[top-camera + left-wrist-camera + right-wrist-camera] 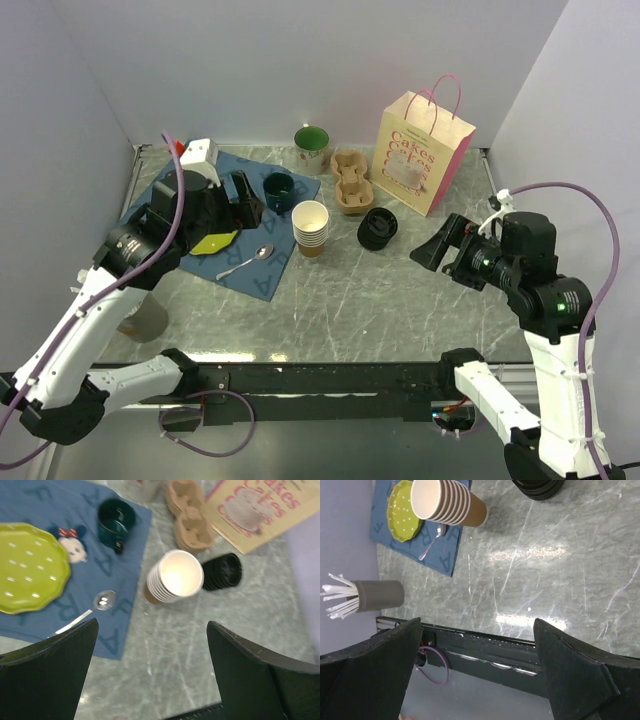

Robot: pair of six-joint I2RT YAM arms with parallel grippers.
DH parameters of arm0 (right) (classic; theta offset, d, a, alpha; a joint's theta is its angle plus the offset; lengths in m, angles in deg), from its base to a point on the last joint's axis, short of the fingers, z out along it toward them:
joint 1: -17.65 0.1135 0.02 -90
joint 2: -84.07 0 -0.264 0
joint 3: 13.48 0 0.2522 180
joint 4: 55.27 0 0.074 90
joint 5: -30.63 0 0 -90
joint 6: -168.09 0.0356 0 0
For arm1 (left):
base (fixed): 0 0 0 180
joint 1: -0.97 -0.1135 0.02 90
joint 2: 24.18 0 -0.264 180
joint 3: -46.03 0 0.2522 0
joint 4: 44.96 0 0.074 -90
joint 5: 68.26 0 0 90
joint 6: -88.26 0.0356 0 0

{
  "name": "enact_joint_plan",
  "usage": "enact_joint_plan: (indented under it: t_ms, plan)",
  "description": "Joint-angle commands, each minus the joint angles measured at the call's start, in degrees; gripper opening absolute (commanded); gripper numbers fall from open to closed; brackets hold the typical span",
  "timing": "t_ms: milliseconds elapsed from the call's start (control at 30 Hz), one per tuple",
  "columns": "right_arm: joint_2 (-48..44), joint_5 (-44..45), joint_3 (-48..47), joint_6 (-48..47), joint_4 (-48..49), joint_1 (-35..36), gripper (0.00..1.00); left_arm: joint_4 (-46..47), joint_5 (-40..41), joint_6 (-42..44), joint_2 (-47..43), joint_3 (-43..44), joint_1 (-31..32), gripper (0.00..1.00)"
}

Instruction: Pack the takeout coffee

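Observation:
No kraft cup with a black sip lid shows in any view; the takeout coffee is hidden or out of view. A stack of lidless paper cups (311, 228) stands mid-table, also in the left wrist view (173, 577) and the right wrist view (450, 502). A stack of loose black lids (377, 228) lies right of it, also in the left wrist view (222, 572). My left gripper (245, 198) is open and empty above the blue mat (235, 185). My right gripper (438, 245) is open and empty, right of the lids.
A pink-handled cake bag (420, 150) stands at the back right, a pulp cup carrier (350, 182) beside it. A green mug (311, 148), a dark teal cup (278, 187), a yellow-green plate (27, 567) and a spoon (248, 262) are around the mat. A grey holder with white sticks (380, 594) stands front left.

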Motion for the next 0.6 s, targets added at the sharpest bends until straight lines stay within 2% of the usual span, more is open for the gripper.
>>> enact_joint_plan:
  t_ms: [0, 133, 167, 267, 300, 367, 500, 567]
  plan:
    - [1.24, 1.48, -2.46, -2.02, -0.57, 0.16, 1.0, 0.23, 8.99, 6.51, 1.29, 3.69, 0.51, 0.97]
    - [1.33, 0.16, -2.2, -2.81, -0.83, 0.16, 1.0, -1.08, 8.13, 7.31, 4.19, 6.15, 0.68, 0.99]
    - [1.24, -0.36, -1.94, -3.24, -0.92, 0.25, 1.0, -1.44, 7.52, 6.96, 6.02, 6.77, 0.68, 0.97]
    - [0.8, -3.09, -1.32, -4.47, -0.13, 0.16, 0.97, -3.46, 3.57, 6.34, 11.29, 9.31, 0.77, 0.85]
    - [0.71, -3.96, -0.97, -4.83, 0.22, 0.16, 0.96, -3.99, 2.51, 6.17, 12.79, 10.45, 0.68, 0.78]
    - [0.71, -4.94, -0.88, -5.27, -0.21, 0.16, 0.92, -5.48, -0.91, 6.17, 17.7, 11.51, 0.77, 0.7]
    - [-0.43, -7.05, 1.31, -5.89, 0.75, 0.17, 0.85, -5.05, -4.7, 6.34, 23.61, 12.57, 0.77, 0.5]
    - [-1.39, -7.83, 2.8, -5.8, 1.8, 0.16, 0.82, -3.65, -5.32, 6.52, 25.8, 12.49, 0.77, 0.48]
